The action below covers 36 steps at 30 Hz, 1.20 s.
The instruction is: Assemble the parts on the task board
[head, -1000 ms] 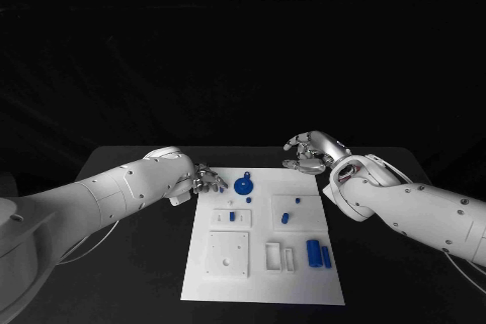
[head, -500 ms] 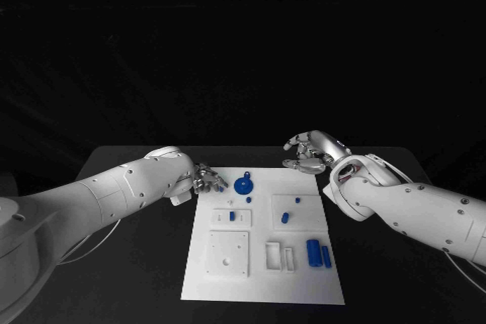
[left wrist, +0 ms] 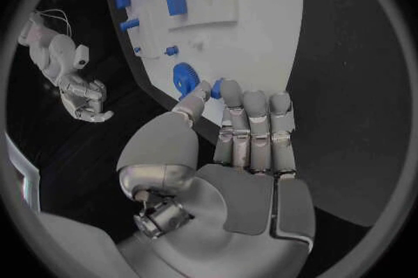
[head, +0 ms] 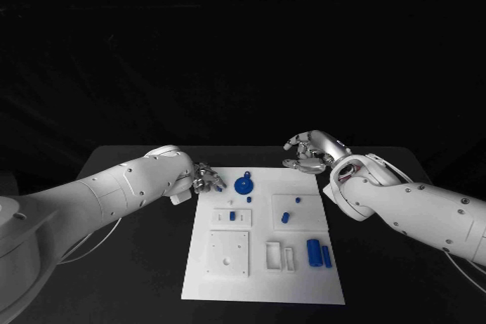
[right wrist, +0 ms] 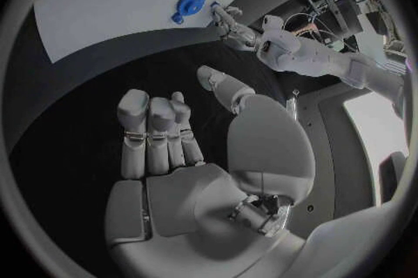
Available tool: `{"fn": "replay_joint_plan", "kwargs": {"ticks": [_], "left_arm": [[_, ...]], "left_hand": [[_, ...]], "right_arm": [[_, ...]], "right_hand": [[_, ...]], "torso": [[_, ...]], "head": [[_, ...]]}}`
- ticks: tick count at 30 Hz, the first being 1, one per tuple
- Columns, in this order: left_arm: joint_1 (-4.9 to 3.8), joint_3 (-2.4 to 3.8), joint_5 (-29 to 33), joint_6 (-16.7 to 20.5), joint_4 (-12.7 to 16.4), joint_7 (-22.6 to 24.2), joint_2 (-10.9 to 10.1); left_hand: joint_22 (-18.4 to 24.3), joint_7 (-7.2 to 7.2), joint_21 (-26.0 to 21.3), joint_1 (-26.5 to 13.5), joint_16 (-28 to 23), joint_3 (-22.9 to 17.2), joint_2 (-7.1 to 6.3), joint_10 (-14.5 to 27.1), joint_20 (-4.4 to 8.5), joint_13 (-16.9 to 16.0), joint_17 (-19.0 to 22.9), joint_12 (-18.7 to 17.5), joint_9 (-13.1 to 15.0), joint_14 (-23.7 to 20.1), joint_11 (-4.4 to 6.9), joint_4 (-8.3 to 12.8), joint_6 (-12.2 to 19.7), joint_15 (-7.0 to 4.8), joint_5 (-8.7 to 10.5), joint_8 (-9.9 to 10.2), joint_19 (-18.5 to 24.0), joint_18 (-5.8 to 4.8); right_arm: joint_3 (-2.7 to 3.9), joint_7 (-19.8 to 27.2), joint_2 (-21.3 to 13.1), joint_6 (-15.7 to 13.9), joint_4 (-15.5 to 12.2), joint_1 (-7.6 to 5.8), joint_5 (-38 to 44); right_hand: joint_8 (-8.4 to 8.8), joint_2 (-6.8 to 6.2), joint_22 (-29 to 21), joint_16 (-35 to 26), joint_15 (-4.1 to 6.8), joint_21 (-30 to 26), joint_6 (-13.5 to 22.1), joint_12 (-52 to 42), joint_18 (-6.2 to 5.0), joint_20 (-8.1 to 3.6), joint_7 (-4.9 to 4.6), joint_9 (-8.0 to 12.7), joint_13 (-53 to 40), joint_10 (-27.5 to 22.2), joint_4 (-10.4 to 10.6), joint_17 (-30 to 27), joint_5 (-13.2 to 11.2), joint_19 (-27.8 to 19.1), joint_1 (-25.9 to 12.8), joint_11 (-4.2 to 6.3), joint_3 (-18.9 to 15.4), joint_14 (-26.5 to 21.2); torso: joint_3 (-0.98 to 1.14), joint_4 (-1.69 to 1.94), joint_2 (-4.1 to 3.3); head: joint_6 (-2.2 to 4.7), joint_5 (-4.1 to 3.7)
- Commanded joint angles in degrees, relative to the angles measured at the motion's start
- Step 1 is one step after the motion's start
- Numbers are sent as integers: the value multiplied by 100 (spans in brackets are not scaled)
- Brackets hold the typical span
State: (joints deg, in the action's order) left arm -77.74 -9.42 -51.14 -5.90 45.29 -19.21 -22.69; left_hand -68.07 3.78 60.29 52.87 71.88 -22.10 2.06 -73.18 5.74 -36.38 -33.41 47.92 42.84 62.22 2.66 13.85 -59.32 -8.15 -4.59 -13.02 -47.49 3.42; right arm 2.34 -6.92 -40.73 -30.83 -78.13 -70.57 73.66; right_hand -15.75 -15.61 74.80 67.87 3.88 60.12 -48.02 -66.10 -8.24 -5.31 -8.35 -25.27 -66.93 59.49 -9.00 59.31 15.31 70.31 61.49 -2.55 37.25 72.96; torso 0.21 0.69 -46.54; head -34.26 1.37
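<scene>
The white task board (head: 263,275) lies in the middle of the black table. A blue gear (head: 244,185) sits near its far edge, also seen in the left wrist view (left wrist: 184,76). My left hand (head: 208,178) is down at the board's far left corner, just left of the gear. Its thumb and a finger pinch a small blue part (left wrist: 216,88). My right hand (head: 309,155) hangs over the black table beyond the board's far right corner. It holds nothing, with its fingers loosely bent and the thumb apart (right wrist: 174,139).
Small blue pegs (head: 232,216) (head: 286,216) stand in raised white blocks at mid-board. Two blue cylinders (head: 313,253) lie near the board's right edge beside a white slotted holder (head: 275,256). A square white plate with holes (head: 229,252) sits at the near left.
</scene>
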Motion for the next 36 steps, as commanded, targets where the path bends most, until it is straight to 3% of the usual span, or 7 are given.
{"fn": "replay_joint_plan", "kwargs": {"ticks": [1, 2, 12, 19, 22, 32, 36], "left_arm": [[16, -8, 60, -83, 1, 52, 14], [16, -8, 63, -76, -2, 54, 15], [25, -8, 161, 140, 86, 45, -69], [25, -7, 341, 390, 477, -14, -332], [24, -6, 389, 584, 717, -10, -476], [16, -2, 416, 1441, 1999, 10, -1248], [17, -36, 365, 1827, 2421, 13, -1496]], "left_hand": [[31, 7, 25, 169, 11, -305, -28, -58, 750, 11, 16, -50, -3, 16, -25, -88, -68, 13, 140, 21, 13, -103], [43, 10, 30, 281, 15, -569, -110, -78, 751, 15, 18, -57, 0, 27, -10, -190, -94, 16, 189, 12, -5, -101], [22, -95, 130, 419, 90, -970, -79, -221, 765, -3, -2, -28, 85, 146, 81, -232, -393, -7, 172, -160, -70, -95], [3, -192, 264, 350, 196, -1149, -115, -415, 821, -46, -39, 51, 131, 332, 179, -190, -606, -82, 89, -271, -203, -58], [1, -224, 308, 292, 228, -1187, -143, -471, 839, -65, -52, 79, 153, 388, 211, -162, -683, -109, -25, -314, -243, -48], [17, -332, 464, 101, 338, -1256, -226, -698, 916, -143, -94, 195, 257, 623, 321, -46, -931, -219, -538, -459, -440, 2], [20, -372, 535, 45, 403, -1283, -257, -763, 948, -196, -124, 267, 291, 708, 358, -9, -1007, -272, -693, -500, -518, 24]], "right_arm": [[3, 48, 5, 38, -2, 2, 15], [3, 48, 5, 38, 1, 2, 15], [3, 54, 13, 41, 12, 2, 11], [3, 57, 5, 43, 10, 2, -5], [3, 58, -6, 47, 4, 2, -9], [2, 63, -56, 67, -6, 2, -17], [1, 65, -76, 72, -9, 2, -31]], "right_hand": [[3, 21, 7, -25, 4, -32, 25, -25, -676, -8, -60, 7, 11, -17, 23, -4, 22, 32, 0, 13, -24, 32], [2, 21, 7, -24, 4, -32, 24, -25, -676, -8, -60, 7, 11, -17, 23, -4, 22, 32, -1, 13, -24, 32], [1, 19, 8, -25, 4, -33, 22, -28, -676, -8, -60, 8, 13, -17, 26, -4, 25, 33, -3, 13, -27, 33], [1, 18, 9, -25, 4, -34, 22, -29, -676, -8, -60, 8, 15, -17, 27, -4, 27, 34, -5, 13, -28, 33], [1, 18, 9, -25, 4, -34, 22, -30, -676, -8, -60, 8, 16, -17, 27, -4, 29, 34, -5, 13, -29, 33], [2, 19, 10, -26, 4, -35, 22, -31, -676, -8, -59, 9, 18, -18, 29, -4, 41, 34, -6, 13, -30, 33], [2, 18, 11, -27, 5, -37, 22, -33, -676, -9, -59, 10, 22, -20, 32, -4, 58, 34, -8, 13, -31, 33]], "torso": [[-1, -3, 1], [-2, -3, 1], [-1, -5, 2], [2, 7, 5], [1, 12, 5], [1, 14, 7], [5, 17, 4]], "head": [[-6, 5], [-6, 5], [-8, 3], [-5, 9], [-6, 14], [-14, 42], [-17, 60]]}}
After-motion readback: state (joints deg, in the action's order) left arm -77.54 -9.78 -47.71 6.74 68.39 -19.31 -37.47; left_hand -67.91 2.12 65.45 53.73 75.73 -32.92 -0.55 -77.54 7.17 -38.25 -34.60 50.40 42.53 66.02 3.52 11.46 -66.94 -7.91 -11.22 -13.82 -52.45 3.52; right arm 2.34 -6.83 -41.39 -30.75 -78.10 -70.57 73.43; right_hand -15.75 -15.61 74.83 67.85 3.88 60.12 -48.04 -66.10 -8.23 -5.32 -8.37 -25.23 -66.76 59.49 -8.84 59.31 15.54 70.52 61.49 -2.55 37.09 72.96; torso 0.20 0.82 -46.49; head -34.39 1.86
